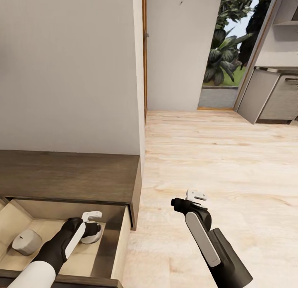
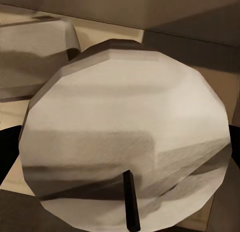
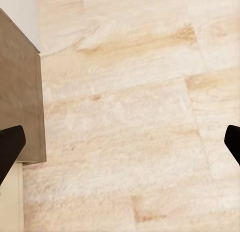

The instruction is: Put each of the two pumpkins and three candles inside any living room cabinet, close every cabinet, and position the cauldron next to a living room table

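Over the open cabinet [image 1: 70,176] drawer, left claw [image 1: 92,230] clasps a candle [image 2: 125,142], 3 o'clock of another candle [image 1: 25,241], for stowing; right claw [image 1: 193,202] agape, empty.

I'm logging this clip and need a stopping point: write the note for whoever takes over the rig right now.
Left hand: down inside the open drawer of the cabinet, with a candle right at its fingers; whether it grips it I cannot tell.
Right hand: open, nothing in it, over bare floor beside the cabinet.
Done: a second candle lies in the drawer.
Left: release and withdraw, find the third candle, both pumpkins and the cauldron, then shut the drawer.
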Available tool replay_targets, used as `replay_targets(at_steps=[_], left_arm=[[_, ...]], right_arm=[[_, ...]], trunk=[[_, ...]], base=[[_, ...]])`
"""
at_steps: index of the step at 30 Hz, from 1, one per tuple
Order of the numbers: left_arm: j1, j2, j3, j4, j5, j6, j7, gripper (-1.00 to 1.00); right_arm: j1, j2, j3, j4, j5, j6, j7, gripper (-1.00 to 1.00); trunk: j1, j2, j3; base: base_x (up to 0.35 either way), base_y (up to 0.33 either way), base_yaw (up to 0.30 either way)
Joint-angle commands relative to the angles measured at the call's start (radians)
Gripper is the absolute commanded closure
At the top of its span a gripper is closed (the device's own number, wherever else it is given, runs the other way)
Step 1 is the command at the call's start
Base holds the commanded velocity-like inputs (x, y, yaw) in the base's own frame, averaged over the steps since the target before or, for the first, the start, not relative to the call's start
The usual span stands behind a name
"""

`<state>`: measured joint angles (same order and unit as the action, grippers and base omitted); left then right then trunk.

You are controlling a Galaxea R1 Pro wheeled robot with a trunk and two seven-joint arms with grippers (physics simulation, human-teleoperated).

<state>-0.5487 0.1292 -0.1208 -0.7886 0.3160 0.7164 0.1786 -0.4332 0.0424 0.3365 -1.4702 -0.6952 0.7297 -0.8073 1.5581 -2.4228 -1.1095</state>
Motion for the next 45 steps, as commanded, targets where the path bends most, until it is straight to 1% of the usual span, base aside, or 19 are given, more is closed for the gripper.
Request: replay_targets(at_steps=[1,4,15,44,45], left_arm=[[0.0,0.002,-0.005,-0.001,0.01,0.003,0.008,1.0],[0.0,0.002,-0.005,-0.001,0.009,0.003,0.009,1.0],[0.0,0.002,-0.007,-0.001,0.009,0.003,0.009,1.0],[0.0,0.0,-0.007,0.004,0.011,0.003,0.018,1.0],[0.0,0.0,-0.006,0.004,0.011,0.003,0.018,1.0]], right_arm=[[-0.001,0.0,0.001,-0.001,-0.009,0.002,-0.01,-1.0],[-0.001,0.0,0.001,-0.001,-0.009,0.002,-0.01,-1.0],[-0.001,0.001,0.001,-0.001,-0.009,0.0,-0.01,-1.0],[-0.001,0.0,0.001,-0.012,-0.01,0.001,-0.004,-1.0],[-0.001,0.0,0.001,-0.012,-0.01,0.001,-0.004,-1.0]], trunk=[[0.0,0.0,-0.001],[0.0,0.0,-0.001],[0.042,-0.077,-0.035],[0.055,-0.084,-0.147],[0.055,-0.084,-0.147]], base=[[0.005,0.001,-0.005],[0.002,0.0,-0.002],[0.0,0.0,0.0],[0.0,0.0,0.0],[0.0,0.0,0.0]])
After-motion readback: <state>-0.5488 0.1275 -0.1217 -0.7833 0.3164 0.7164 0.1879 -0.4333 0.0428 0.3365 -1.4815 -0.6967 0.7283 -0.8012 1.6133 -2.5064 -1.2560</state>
